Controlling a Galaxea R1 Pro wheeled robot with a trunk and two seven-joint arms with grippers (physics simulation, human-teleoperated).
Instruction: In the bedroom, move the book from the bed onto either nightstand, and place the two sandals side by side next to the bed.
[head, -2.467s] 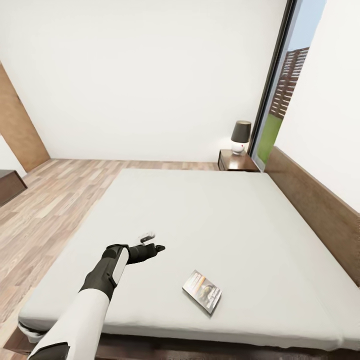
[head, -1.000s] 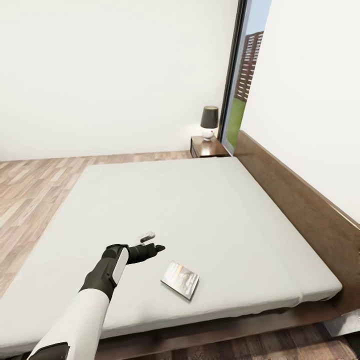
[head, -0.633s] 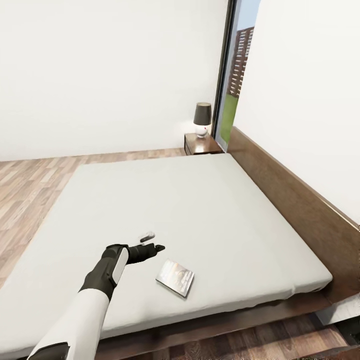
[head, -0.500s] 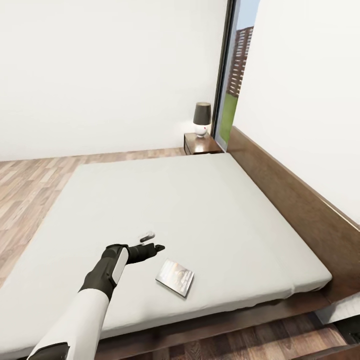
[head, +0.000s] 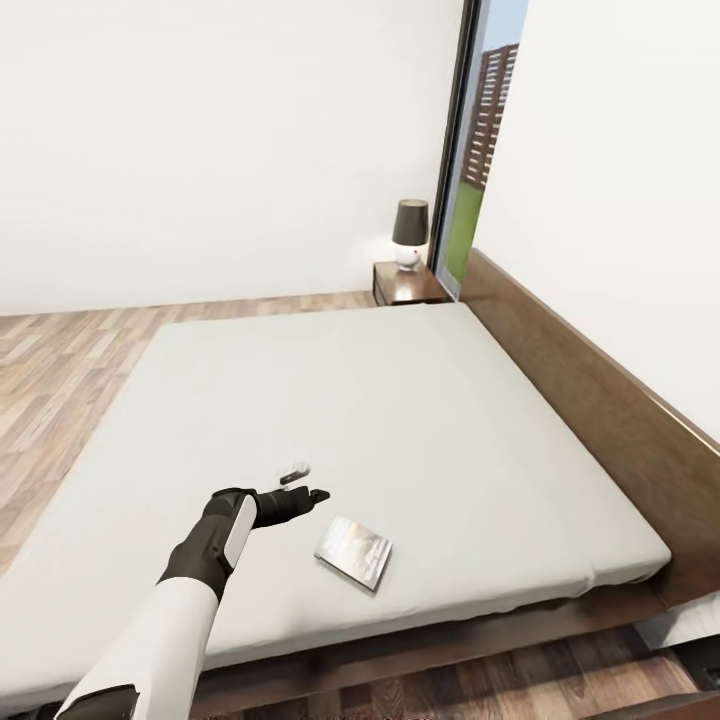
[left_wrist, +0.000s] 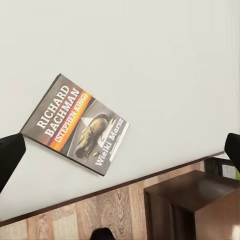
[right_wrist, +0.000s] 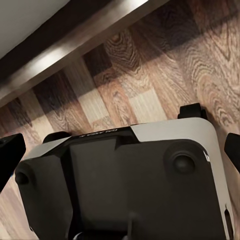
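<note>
The robot's head camera has turned, so the whole picture slid. The bed now shows its near right corner (hidden before). The nightstand sits further left in the picture, and the book sits further left too.

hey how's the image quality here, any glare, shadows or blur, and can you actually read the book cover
Head view: even soft light, sharp, with the book too small to read and the straight headboard showing little distortion. Left wrist view: crisp, cover lettering "RICHARD BACHMAN" legible, no glare on it. Right wrist view: a bright glare streak along the bed frame, deep shadow beneath on the wood floor.
</note>
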